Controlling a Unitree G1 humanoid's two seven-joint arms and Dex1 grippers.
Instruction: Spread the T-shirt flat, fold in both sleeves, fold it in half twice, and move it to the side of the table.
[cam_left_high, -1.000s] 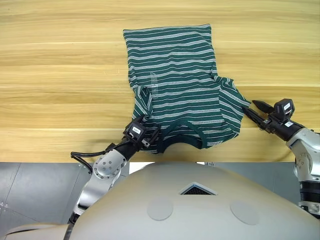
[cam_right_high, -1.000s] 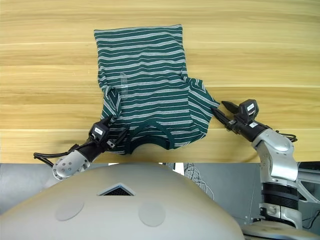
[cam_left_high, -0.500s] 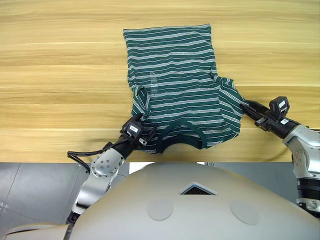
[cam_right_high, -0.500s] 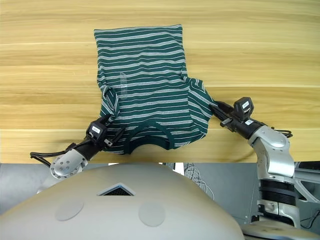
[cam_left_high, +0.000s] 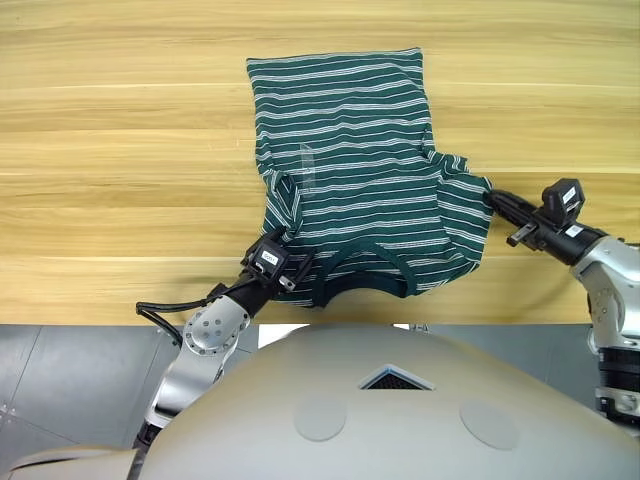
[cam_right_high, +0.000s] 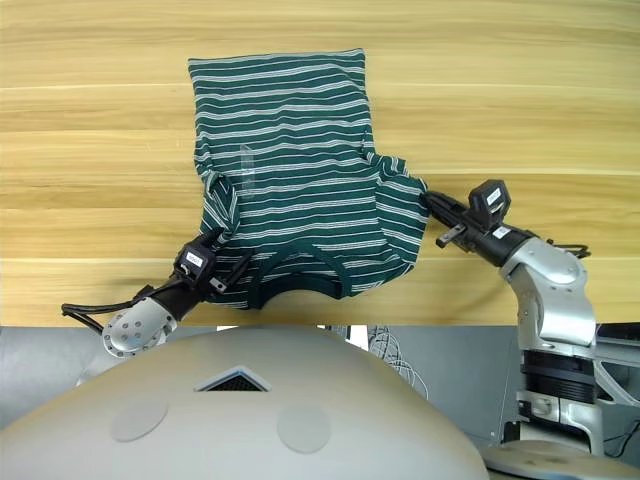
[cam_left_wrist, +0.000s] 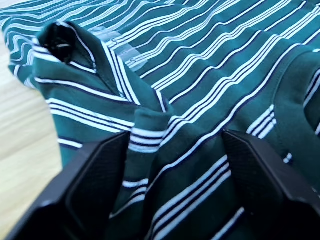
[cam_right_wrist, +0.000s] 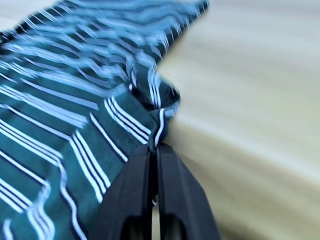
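Nearest to us, at the front edge of the table (cam_left_high: 120, 150), we found the left gripper (cam_left_high: 296, 272) set at the T-shirt (cam_left_high: 350, 150)'s left shoulder, just beside the collar (cam_left_high: 365, 262). Its two fingers (cam_left_wrist: 95, 185) stood wide apart, with a rumpled ridge of striped cloth rising between them; they were not pressed together on it.

A little farther in and over on the right side, we saw the right gripper (cam_left_high: 493, 200) at the outer edge of the right sleeve (cam_left_high: 462, 180). Its fingertips (cam_right_wrist: 137, 170) were pinched together on a fold of that sleeve, which was drawn out toward the arm.

Beyond the two grippers, the dark green, white-striped T-shirt lay on the wooden table with its collar toward us and its hem (cam_left_high: 335, 56) at the far end. The body looked fairly smooth. On the left side the cloth was bunched into an upright fold (cam_left_high: 287, 195) partway up, and a small pale see-through strip (cam_left_high: 308, 165) sat on the fabric just beside it. The far hem lay straight across the boards.
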